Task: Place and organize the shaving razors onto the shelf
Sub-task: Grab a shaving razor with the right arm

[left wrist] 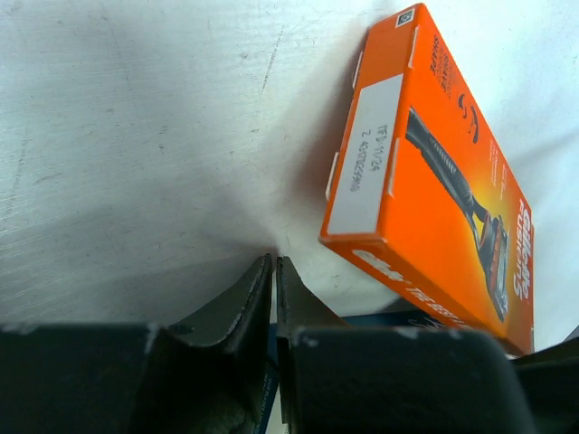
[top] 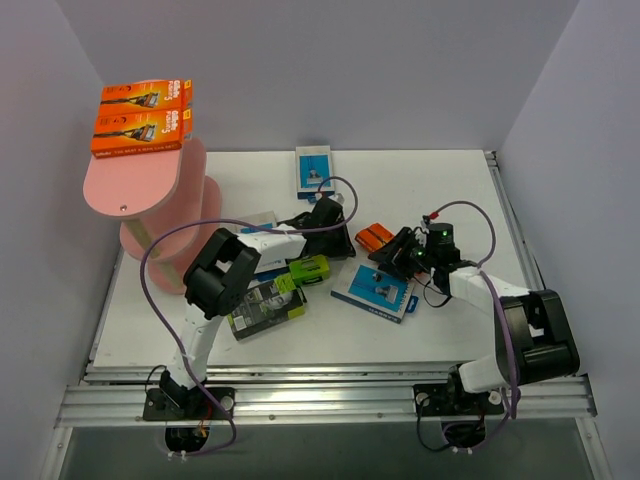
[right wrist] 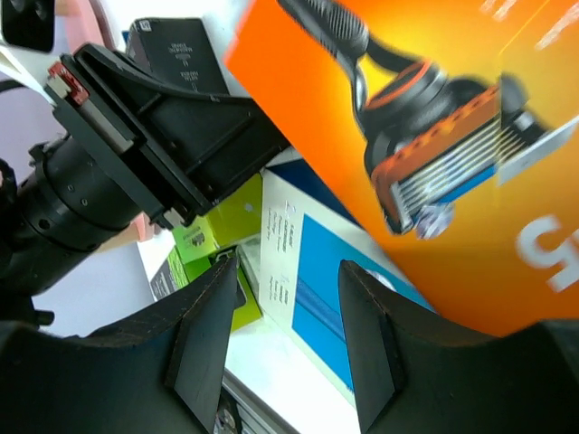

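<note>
The pink shelf (top: 135, 185) stands at the far left with two orange razor packs (top: 142, 112) stacked on its top board. A third orange pack (top: 374, 238) lies tilted at mid-table between my grippers; it also shows in the left wrist view (left wrist: 443, 181) and the right wrist view (right wrist: 452, 136). My left gripper (top: 348, 240) (left wrist: 274, 262) is shut and empty, its tips on the table just left of that pack. My right gripper (top: 397, 256) (right wrist: 289, 271) is open, close to the pack's right side, above a blue pack (top: 373, 291) (right wrist: 317, 280).
Another blue-and-grey pack (top: 314, 168) lies at the far centre. A lime pack (top: 308, 270) (right wrist: 217, 226) and a black-and-lime pack (top: 265, 305) lie under the left forearm. Walls close in the table on three sides. A metal rail (top: 330, 395) runs along the near edge.
</note>
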Tool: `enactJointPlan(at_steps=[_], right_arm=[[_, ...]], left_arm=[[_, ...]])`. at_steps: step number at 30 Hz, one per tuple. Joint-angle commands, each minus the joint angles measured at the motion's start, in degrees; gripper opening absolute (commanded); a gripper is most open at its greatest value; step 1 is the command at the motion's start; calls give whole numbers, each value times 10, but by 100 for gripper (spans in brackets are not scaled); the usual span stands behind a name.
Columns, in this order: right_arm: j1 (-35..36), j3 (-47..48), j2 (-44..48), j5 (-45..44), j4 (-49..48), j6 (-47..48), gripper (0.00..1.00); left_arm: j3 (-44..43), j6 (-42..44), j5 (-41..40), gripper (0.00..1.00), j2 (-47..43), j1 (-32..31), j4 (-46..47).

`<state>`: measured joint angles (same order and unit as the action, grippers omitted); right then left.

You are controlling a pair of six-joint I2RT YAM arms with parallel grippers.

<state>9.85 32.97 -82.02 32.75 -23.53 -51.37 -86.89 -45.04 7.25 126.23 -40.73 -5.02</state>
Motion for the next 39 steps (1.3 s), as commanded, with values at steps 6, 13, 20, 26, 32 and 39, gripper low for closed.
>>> enactJointPlan(at_steps=[6, 13, 20, 26, 32, 39], right_arm=[[2, 26, 96, -13, 80, 15, 45], [-46, 17, 171, -31, 131, 8, 44], [-169, -8, 230, -62, 229, 41, 44], [-212, -43, 244, -61, 272, 60, 51], [-237, -85, 226, -31, 235, 50, 62], [-241, -113, 180, -15, 148, 29, 65]], left_arm=[[24, 11, -14, 15, -27, 10, -20], [23, 27, -20, 15, -47, 17, -40], [10, 48, -22, 16, -71, 28, -62], [-5, 67, -21, 16, -78, 34, -79], [-5, 78, -5, 16, -74, 43, -54], [-31, 89, 15, 16, -54, 46, -33]])
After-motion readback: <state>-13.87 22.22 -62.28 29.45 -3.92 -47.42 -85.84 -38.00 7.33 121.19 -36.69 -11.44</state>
